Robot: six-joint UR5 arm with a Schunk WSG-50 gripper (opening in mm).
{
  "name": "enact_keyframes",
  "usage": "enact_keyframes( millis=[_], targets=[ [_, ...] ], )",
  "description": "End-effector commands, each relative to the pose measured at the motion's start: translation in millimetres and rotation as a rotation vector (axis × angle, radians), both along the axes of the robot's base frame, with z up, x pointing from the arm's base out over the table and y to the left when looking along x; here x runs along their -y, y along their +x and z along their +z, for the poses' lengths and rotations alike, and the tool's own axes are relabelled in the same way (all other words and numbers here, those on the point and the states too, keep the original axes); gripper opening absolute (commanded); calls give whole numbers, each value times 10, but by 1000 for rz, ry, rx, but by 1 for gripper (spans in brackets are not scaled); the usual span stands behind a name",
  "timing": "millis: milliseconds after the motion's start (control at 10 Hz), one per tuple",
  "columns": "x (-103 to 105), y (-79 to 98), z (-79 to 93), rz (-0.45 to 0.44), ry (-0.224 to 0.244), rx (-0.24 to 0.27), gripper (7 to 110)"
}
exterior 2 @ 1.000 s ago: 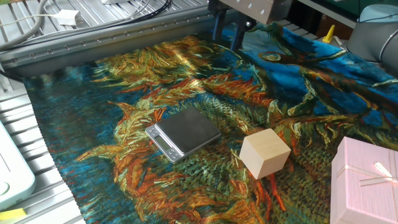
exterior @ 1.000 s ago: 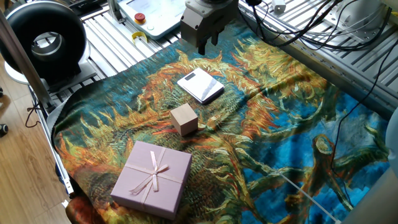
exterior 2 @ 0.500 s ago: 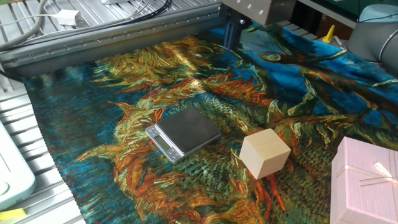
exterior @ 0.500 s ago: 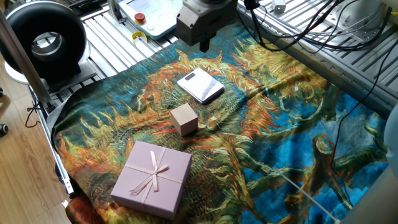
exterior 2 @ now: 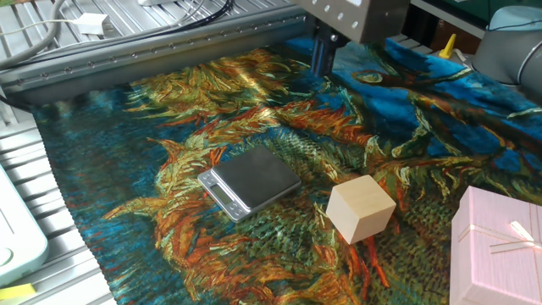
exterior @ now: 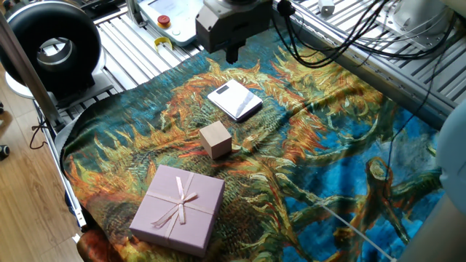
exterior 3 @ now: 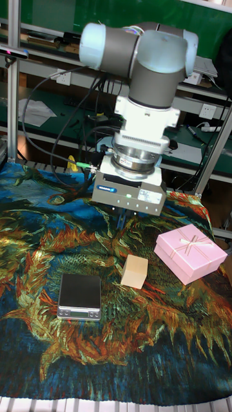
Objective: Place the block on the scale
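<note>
The block (exterior: 216,139) is a small tan cube resting on the patterned cloth between the scale and a pink box; it also shows as the block (exterior 2: 361,207) and the block (exterior 3: 135,271). The scale (exterior: 234,100) is a thin slab with a glossy top, lying flat and bare, also visible as the scale (exterior 2: 250,182) and the scale (exterior 3: 80,296). My gripper (exterior: 233,52) hangs above the cloth beyond the scale, apart from both. Its dark fingers (exterior 2: 320,52) look pressed together with nothing between them. The gripper (exterior 3: 123,219) sits above and behind the block.
A pink gift box with ribbon (exterior: 178,207) lies near the cloth's front corner, close to the block. Cables (exterior: 349,36) run along the metal rails at the back. A black round fan (exterior: 51,47) stands at the left, off the cloth.
The gripper has turned about its wrist and drifted slightly left over the back of the cloth. Its two fingers, apart one second ago, now show as one. Block and scale have not moved.
</note>
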State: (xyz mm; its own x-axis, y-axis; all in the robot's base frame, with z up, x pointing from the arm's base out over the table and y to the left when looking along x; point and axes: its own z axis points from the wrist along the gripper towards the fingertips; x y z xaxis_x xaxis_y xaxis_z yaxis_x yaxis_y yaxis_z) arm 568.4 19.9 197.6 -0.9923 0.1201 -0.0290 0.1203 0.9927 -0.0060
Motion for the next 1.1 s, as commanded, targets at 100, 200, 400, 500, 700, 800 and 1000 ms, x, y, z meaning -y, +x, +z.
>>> enact_keyframes(
  millis=[100, 200, 400, 500, 700, 800, 1000],
  targets=[
    [-140, 143, -65, 0, -31, 40, 22],
    [-162, 168, -82, 16, -30, 53, 22],
    [-223, 215, -99, 70, -32, 73, 44],
    [-287, 249, -108, 99, -26, 88, 44],
    [-612, 221, -114, 99, 57, 86, 44],
    [-796, 141, -116, 95, 101, 60, 66],
    [-879, 52, -119, 57, 80, 28, 66]
  ],
)
